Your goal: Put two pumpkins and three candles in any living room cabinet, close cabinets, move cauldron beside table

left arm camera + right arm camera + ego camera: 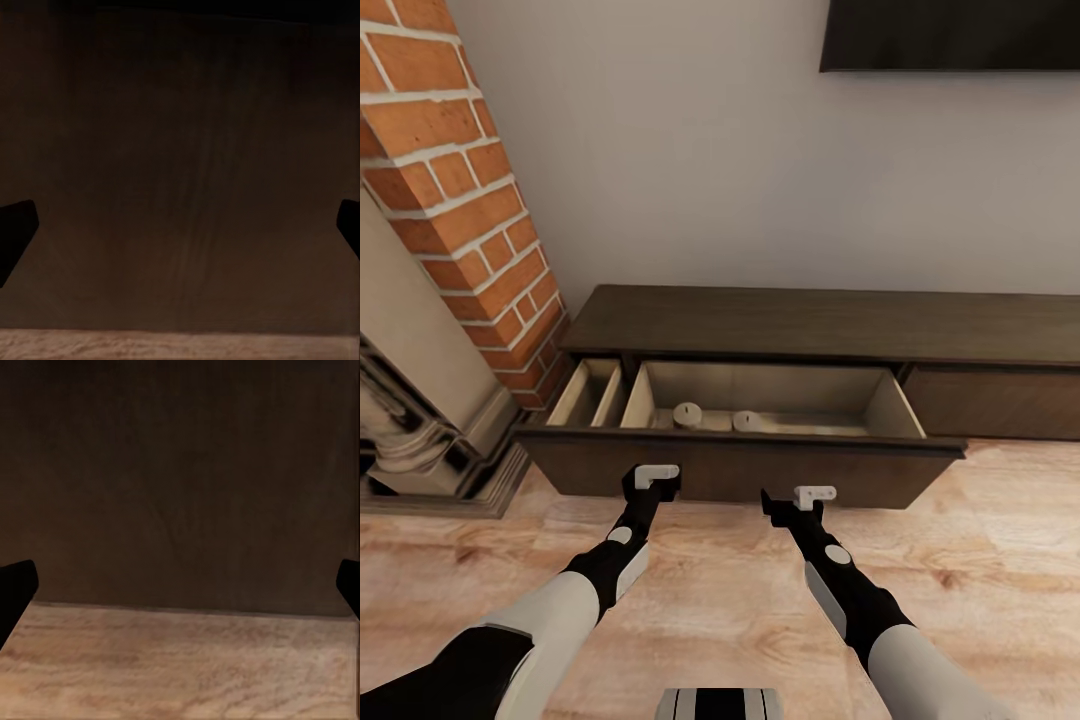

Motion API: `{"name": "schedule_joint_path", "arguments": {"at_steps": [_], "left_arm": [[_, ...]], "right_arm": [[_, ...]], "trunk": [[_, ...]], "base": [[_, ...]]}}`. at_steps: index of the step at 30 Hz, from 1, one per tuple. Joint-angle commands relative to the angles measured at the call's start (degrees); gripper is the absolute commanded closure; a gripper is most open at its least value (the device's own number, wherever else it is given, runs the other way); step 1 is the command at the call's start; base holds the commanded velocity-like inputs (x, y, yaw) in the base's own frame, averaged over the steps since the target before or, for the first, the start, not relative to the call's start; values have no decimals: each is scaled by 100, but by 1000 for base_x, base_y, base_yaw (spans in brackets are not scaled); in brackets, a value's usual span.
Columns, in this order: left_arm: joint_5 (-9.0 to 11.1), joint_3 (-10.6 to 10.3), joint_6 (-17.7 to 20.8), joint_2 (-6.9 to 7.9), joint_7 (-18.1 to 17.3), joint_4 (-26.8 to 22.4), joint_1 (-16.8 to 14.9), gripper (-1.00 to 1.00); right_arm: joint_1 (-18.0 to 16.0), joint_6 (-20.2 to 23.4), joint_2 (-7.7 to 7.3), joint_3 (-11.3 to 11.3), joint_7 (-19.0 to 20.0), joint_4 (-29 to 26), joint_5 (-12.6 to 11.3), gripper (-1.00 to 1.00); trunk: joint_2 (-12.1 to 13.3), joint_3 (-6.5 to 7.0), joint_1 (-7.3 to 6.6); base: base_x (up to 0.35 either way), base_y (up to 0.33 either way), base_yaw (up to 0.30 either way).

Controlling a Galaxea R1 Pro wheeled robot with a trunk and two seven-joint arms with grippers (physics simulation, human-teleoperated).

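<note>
The long dark-brown cabinet (830, 322) stands against the wall with one wide drawer pulled out. Two tan candles (687, 414) (746, 421) stand side by side in the drawer's pale interior, near its front. My left gripper (651, 481) is open right at the drawer front (740, 467), towards its left part. My right gripper (793, 500) is open a little short of the same front. In the left wrist view the dark drawer front (180, 165) is very close between the spread fingertips (15, 232). The pumpkins, cauldron and table are out of view.
A brick column (460, 200) and a stone fireplace surround (420, 420) stand just left of the cabinet. A narrower drawer compartment (590, 395) lies open at the left. The cabinet's right drawer front (1000, 402) is closed. A dark screen (950, 35) hangs above. Wood floor (710, 600) lies under my arms.
</note>
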Motion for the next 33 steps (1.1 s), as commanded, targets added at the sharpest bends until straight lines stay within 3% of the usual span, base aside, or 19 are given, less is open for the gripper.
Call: {"name": "schedule_joint_path", "arguments": {"at_steps": [1,20,33], "left_arm": [[45,-49,-21,2,33,7,-4,-100],[45,-55,-21,3,32,10,-2,-100],[45,-55,-21,4,32,9,-2,-100]], "right_arm": [[-5,-27,-3,27,-6,7,-60,-100],[-4,-27,-3,29,-4,6,-60,-100],[-2,-27,-3,29,-4,6,-60,-100]], "trunk": [[-1,-4,2],[-1,-4,2],[-1,-4,2]], "base": [[273,-157,0],[56,-34,0],[167,0,0]]}}
